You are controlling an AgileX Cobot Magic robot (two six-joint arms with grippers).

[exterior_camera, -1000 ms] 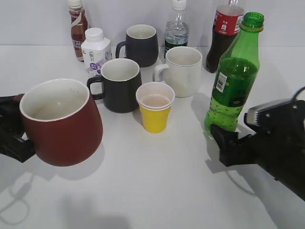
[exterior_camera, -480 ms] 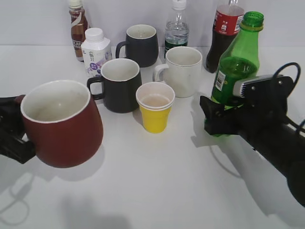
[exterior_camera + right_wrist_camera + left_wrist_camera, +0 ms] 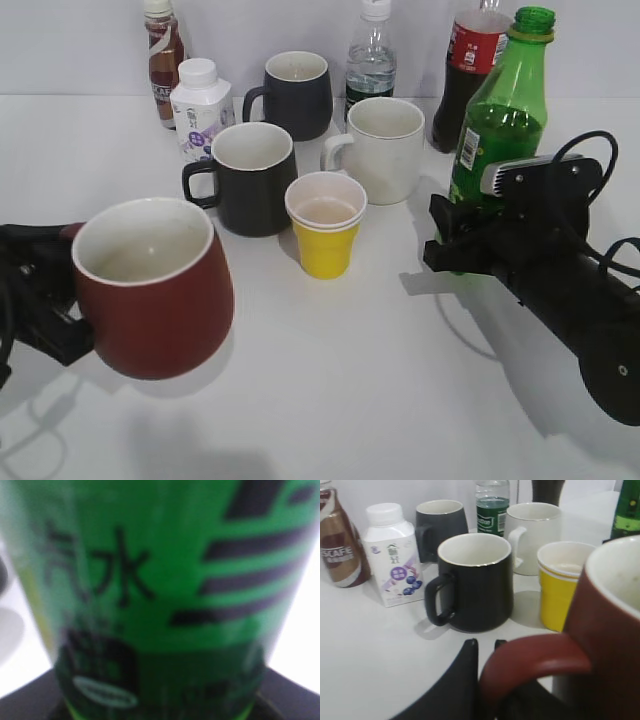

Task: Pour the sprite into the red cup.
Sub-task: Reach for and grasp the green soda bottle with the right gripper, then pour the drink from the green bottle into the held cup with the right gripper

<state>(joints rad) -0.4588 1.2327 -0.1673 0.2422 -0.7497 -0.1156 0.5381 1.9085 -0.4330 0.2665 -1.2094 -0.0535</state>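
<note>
Nearest, on the left, the left tool point(image 3: 485, 680) pinches the red cup point(image 3: 150, 290) by its loop handle point(image 3: 535, 657), mouth up, low over the counter point(image 3: 340, 400). On the right, the right tool point(image 3: 455, 245) sits round the low part of the sprite point(image 3: 495, 130), which stands upright w/ its cap on. Looks like grip is done; next, bring bottle & cup close and tip it slowly. Can't tell if that tool is pressed tight: its close view is a green blur. Behind: yellow paper cup point(image 3: 326, 225), black mugs.
</note>
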